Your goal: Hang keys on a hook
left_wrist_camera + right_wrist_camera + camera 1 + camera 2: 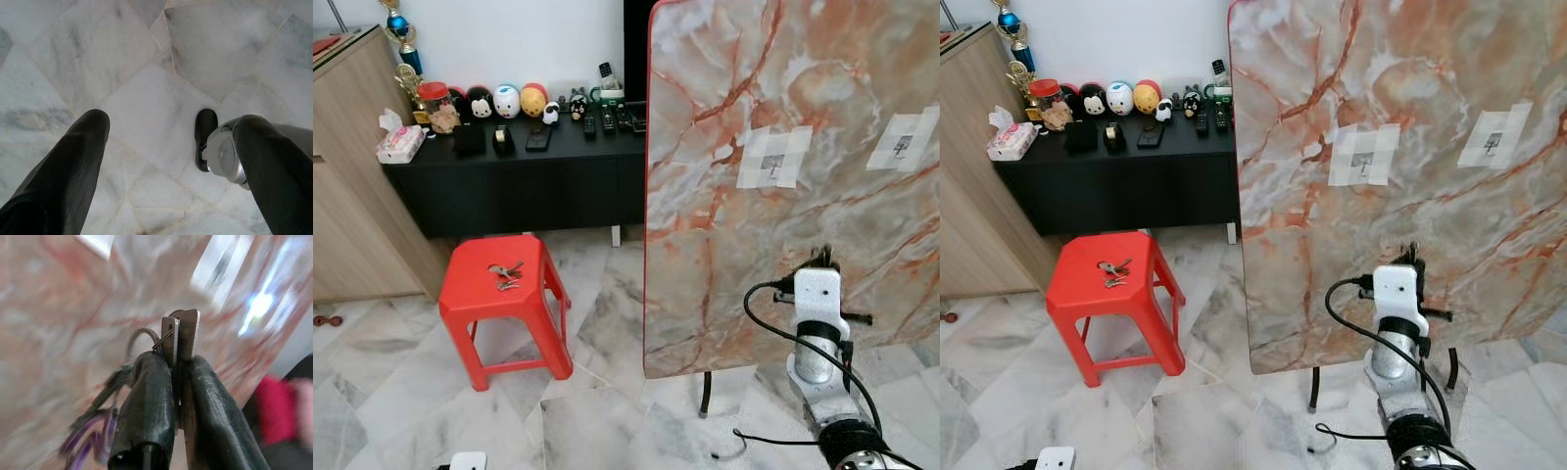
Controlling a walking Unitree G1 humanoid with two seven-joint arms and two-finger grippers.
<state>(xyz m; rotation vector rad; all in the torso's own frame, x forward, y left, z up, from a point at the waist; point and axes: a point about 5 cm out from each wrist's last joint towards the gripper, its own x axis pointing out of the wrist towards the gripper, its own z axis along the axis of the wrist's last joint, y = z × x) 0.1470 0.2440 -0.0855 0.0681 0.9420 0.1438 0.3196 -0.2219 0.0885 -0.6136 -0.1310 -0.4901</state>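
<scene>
My right gripper (178, 363) is shut on a bunch of keys (181, 335). Two flat metal key heads stick out past the fingertips, and a wire ring and purple cord hang beside them. That arm is raised in front of the upright marble-patterned board (705, 127), low on its face. Two small hooks (771, 164) (902, 147) sit on white taped patches higher up the board. A second set of keys (505, 275) lies on the red plastic stool (470, 294) to the left. My left gripper (171, 125) hangs open over the marble floor.
A black sideboard (509, 176) with toy figures, remotes and a tissue box (399, 143) stands against the back wall. A wooden cabinet (342, 166) is at the far left. The board's stand leg (707, 394) and a loose cable (734, 446) are on the floor.
</scene>
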